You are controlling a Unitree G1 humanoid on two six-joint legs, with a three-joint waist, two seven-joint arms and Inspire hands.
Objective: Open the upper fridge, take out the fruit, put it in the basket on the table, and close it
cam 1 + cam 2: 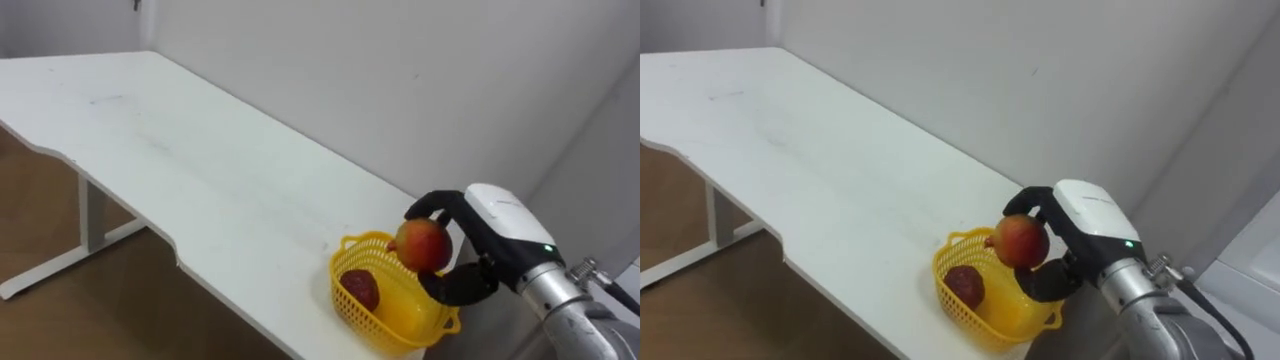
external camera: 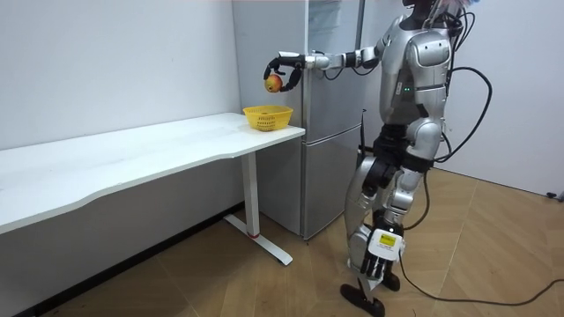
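My right hand is curled round a red-and-yellow pomegranate and holds it in the air just above a yellow basket. The basket stands at the end of a white table and has a dark red fruit inside. In the room view I stand beside the table's end, in front of a grey fridge, with the right arm stretched toward the basket.
A plain wall runs behind the table. The table has a curved front edge and white legs. Wooden floor lies around me.
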